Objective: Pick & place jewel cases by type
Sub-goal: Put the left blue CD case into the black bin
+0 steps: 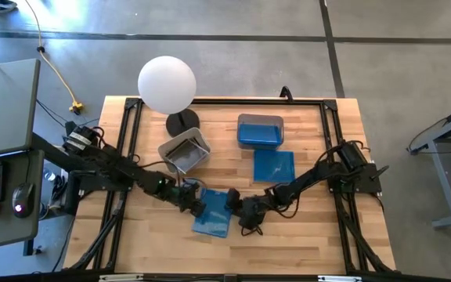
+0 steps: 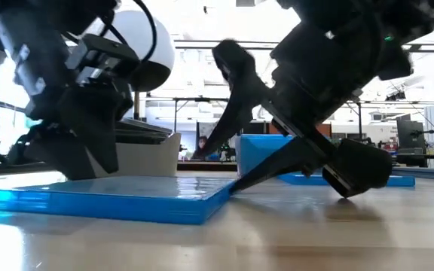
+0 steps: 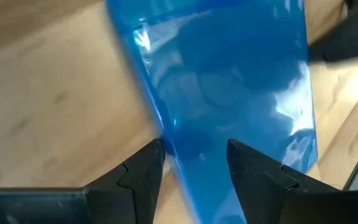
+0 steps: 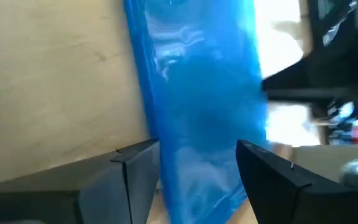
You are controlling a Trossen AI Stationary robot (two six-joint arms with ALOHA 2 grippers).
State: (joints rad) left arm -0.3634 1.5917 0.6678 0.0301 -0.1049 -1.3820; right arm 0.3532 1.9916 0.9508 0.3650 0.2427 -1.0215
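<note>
A translucent blue jewel case lies flat on the wooden table, near the front middle. It also shows in the low view. My left gripper is open at the case's left edge, one finger over its face and one outside the edge. My right gripper is open at the case's right edge, one finger low at the table and one above the face. A second blue case lies flat farther back. The dark or clear cases do not show plainly. My left gripper comes slanting down from the table's left, its fingers astride the case's left edge; I cannot tell whether they touch it. My right gripper comes slanting down from the table's right. Its lower fingertip meets the case's right edge at table height. The upper finger stands clear above the face.
A grey tub stands at the back left, and a tub holding blue at the back middle. A white globe lamp on a dark base stands behind them. Black rails run along the table's sides. Bare wood lies along the front edge.
</note>
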